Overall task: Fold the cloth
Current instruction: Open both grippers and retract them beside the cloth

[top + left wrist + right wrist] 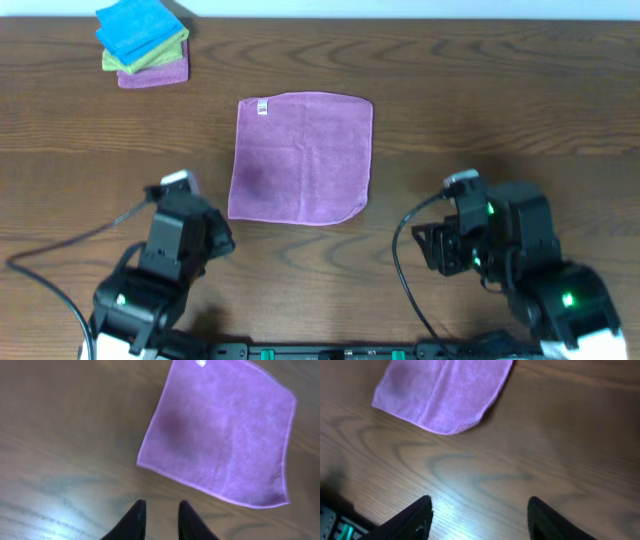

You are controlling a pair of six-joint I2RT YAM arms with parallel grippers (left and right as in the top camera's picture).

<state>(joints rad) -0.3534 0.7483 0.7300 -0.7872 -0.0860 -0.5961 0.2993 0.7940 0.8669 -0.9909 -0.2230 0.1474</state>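
Overhead top-down, wrist views low, all sharing the cloth (302, 155)

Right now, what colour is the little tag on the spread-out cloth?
White. The tag on the lilac cloth shows best in the overhead view.

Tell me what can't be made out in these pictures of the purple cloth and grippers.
- Tag on the cloth: print too small overhead; blurred and cut by the top edge in left wrist view.
- Cloth's far side: cut off by the top edge in right wrist view.
- Folded stack: bottom cloth mostly covered by those above, overhead.
- Left gripper, right gripper: fingers lost against dark arm bodies overhead.
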